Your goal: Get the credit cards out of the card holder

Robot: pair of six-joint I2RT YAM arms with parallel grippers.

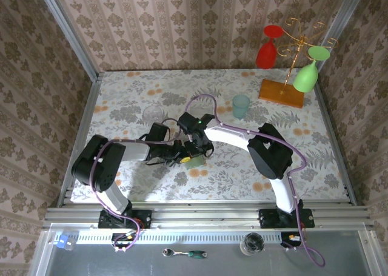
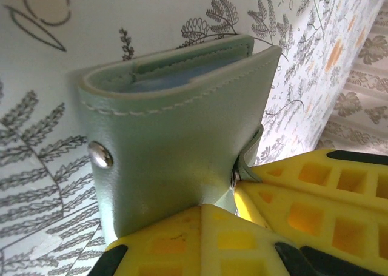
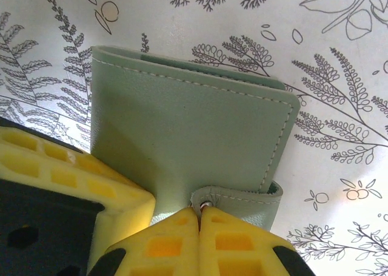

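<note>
Left arm (image 1: 130,150) and right arm (image 1: 227,135): white links, bulky black joint housings, each on a black base (image 1: 124,218) bolted to a metal rail. Purple cable (image 1: 298,167) loops along each arm. Fingers (image 3: 160,245) yellow plastic, grid of square recesses, black mounts behind.

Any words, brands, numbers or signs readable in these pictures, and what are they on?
No readable text anywhere.
The card holder: plain green, with stitching and a bare snap stud, no logo or number.
The small blue item at the near left: too small to tell whether it carries writing.
</note>
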